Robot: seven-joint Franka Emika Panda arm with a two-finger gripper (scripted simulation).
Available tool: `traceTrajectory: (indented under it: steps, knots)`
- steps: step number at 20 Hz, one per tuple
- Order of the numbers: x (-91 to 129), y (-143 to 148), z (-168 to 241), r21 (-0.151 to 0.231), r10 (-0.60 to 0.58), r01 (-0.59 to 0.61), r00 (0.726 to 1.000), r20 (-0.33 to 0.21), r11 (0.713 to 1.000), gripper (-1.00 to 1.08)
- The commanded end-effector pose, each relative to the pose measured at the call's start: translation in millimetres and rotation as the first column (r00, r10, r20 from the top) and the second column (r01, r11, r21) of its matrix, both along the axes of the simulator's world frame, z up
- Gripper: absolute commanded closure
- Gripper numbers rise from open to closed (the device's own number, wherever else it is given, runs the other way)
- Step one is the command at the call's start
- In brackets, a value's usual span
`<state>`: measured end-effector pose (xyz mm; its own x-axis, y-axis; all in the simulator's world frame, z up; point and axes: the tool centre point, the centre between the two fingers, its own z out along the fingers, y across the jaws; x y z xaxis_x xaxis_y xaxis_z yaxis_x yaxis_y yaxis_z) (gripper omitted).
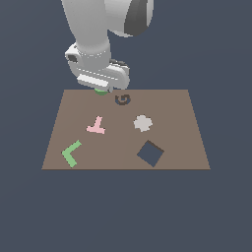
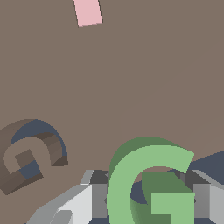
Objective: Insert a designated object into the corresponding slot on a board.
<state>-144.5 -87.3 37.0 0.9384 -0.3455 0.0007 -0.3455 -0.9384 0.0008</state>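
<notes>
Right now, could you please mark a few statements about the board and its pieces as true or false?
1. The green G sits between the gripper fingers. True.
2. The G is already seated in the G-shaped slot. False: the slot shows empty, with the G beside it.
3. The pink T lies on the board. True.
4. The square hole holds the green L. False: the L lies apart, toward the exterior view's left.

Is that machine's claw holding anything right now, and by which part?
Yes, the green G block. The gripper has its fingers on either side of the letter's lower half. The exact contact spots are hidden.
</notes>
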Motion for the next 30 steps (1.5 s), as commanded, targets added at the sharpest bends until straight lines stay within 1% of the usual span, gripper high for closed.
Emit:
traceTrajectory:
  steps: [1,3,6,8,11,15,20,25,30]
  knots:
    - [-0.3,7.4,0.4,0.0,-0.091,0.091,0.996,0.001,0.996,1.08]
    - [0.1,13.3,0.7,0.0,-0.161,0.161,0.987,0.001,0.987,1.08]
    - [1.4,22.0,1.0,0.0,-0.264,0.264,0.965,0.001,0.965,1.08]
    - [2.8,27.7,1.3,0.0,-0.33,0.33,0.944,0.001,0.944,1.08]
    - [5.8,36.0,1.6,0.0,-0.427,0.427,0.904,0.001,0.904,1.08]
    - [11.1,46.6,2.1,0.001,-0.549,0.549,0.836,0.001,0.836,1.08]
    - [19.4,58.0,2.6,0.001,-0.679,0.679,0.734,0.001,0.734,1.08]
    - [27.8,66.0,3.1,0.001,-0.772,0.772,0.636,0.001,0.636,1.08]
    - [35.2,71.3,3.4,0.001,-0.835,0.835,0.55,0.001,0.55,1.08]
